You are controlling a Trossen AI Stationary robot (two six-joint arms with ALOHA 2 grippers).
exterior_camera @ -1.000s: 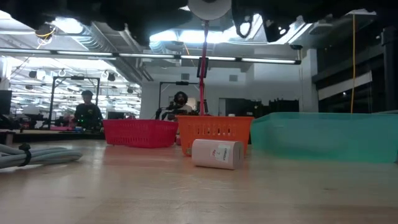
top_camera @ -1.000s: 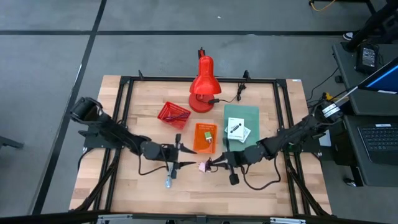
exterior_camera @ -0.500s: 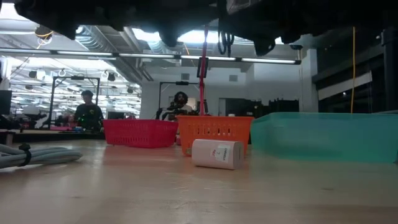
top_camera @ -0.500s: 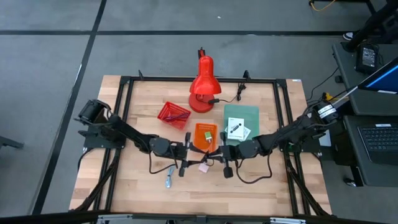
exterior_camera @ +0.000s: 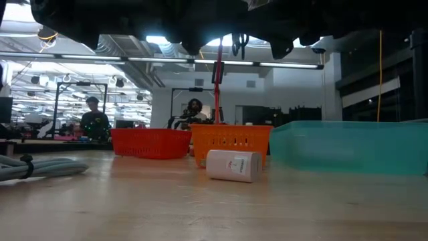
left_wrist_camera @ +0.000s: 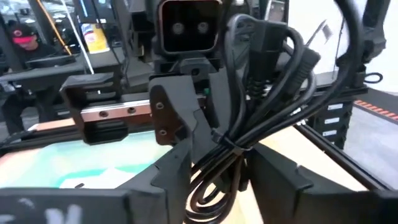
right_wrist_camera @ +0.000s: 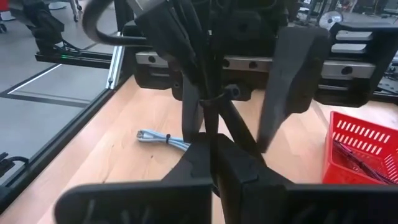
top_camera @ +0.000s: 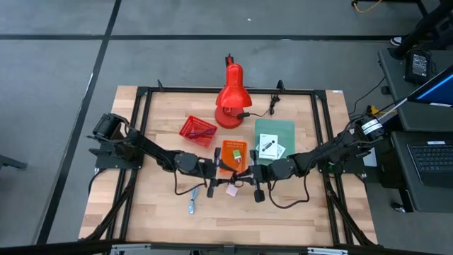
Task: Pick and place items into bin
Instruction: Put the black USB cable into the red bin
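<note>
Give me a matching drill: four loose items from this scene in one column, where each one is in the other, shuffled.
1. white packets
2. dark red cord
3. green cube
4. black cable

A. in the orange basket
B. pinched in the right tool
C. on the green tray
D. in the red basket

Pairs: 1-C, 2-D, 3-A, 4-B.

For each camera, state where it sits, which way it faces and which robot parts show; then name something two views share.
High: above the table, facing down; left gripper and right gripper close together.
Low: at tabletop height, facing the orange bin; arms dark overhead.
Left wrist: on left arm, facing right gripper holding black coiled cable; own fingers show.
Right wrist: on right arm, facing left gripper; own fingers shut on cable.
Shared: both wrist views show the cable.
</note>
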